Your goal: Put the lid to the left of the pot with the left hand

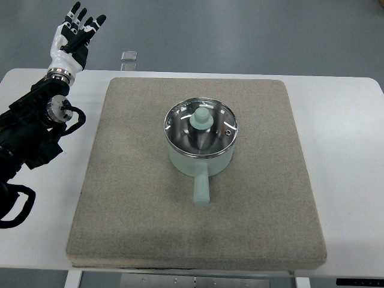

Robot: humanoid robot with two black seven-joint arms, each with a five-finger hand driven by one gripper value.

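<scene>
Fingers [81,23] spread on left hand [73,37]; lid [201,126] sits on pot [200,157].

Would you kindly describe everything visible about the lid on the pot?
The lid is round, seemingly clear glass with a shiny metal rim, a pale green knob at its centre and a small vent fitting near its right edge. It sits level and closed on the pale green pot, on the grey mat. Nothing else touches it.

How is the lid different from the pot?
The lid is see-through glass with a shiny metal rim; the pot is solid mint green. The lid has a round knob on top; the pot has a long handle sticking out sideways. The lid sits on the pot. Both are round, with green grips.
</scene>
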